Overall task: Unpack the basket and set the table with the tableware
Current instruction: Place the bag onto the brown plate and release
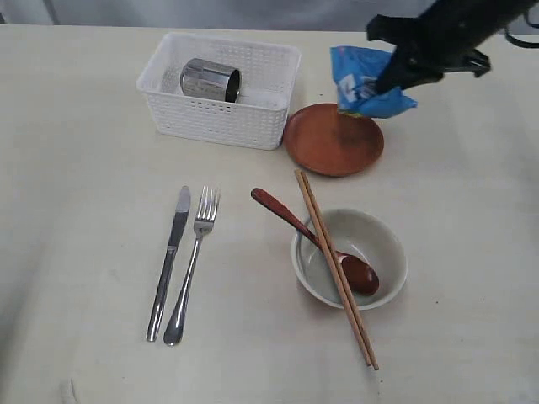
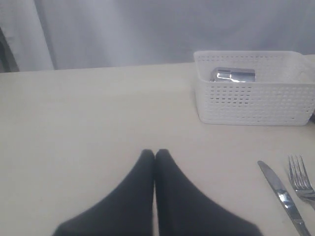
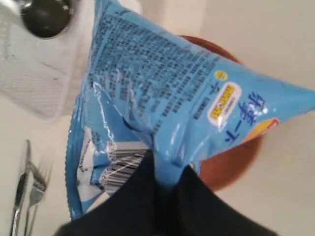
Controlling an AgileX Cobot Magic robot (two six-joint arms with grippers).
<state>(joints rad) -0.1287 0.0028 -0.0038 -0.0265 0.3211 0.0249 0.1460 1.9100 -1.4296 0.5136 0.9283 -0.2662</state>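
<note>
The white lattice basket stands at the back of the table with the small steel cup lying in it. My right gripper is shut on the blue snack packet, hanging over the round brown plate. Knife and fork lie side by side in front. The red-brown spoon and wooden chopsticks rest across the grey-green bowl. My left gripper is shut and empty, high over bare table, with the basket ahead of it.
In the right wrist view the packet fills most of the picture; the plate, the cup, the knife and the fork show round its edges. A grey wall backs the table.
</note>
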